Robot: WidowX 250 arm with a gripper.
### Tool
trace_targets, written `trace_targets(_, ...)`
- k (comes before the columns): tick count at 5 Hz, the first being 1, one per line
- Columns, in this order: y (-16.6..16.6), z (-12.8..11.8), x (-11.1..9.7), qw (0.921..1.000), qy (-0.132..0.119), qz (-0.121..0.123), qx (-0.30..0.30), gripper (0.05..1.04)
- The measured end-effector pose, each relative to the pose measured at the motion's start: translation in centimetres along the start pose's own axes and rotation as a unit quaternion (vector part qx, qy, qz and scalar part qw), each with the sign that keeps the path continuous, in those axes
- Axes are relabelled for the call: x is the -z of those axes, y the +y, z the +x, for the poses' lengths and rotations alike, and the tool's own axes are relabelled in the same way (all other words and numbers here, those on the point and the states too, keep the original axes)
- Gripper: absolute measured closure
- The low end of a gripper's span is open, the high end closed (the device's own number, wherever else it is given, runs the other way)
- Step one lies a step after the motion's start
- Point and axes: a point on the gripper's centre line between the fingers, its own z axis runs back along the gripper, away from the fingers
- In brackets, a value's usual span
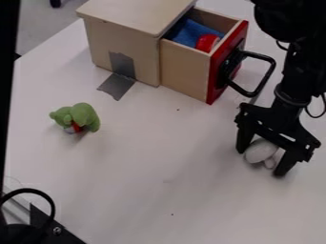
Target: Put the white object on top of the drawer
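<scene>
The white object (259, 150) lies at the right of the table (162, 190), nearer than the drawer (189, 67), between the spread fingers of the gripper (261, 161). The gripper looks open around it, and I can't tell whether either finger touches. The object is a rounded lump with small knobs at its near end. It looks light; whether it is soft or hard I can't tell. If hard, its curved sides could make it roll or squirt out under a high pinch; if soft, it should give a little and hold well. The best hold is low across the fat body, clear of the knobs, which may bend or slip. Breakage seems unlikely, so a firm, even squeeze should serve for the lift.
</scene>
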Motion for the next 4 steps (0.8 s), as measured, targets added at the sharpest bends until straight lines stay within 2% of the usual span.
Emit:
trace_targets(1, 0.0, 0.2, 0.0, 1.0000, -0.006, -0.003, -0.004, 0.310)
trace_targets(2, -0.1, 0.2, 0.0, 1.0000, -0.006, -0.003, -0.004, 0.314)
trace_targets(3, -0.3, -0.1, -2.0, 0.9999, -0.016, -0.003, 0.000, 0.314)
trace_targets(4, 0.6, -0.3, -5.7, 0.9989, -0.044, -0.004, -0.014, 0.314)
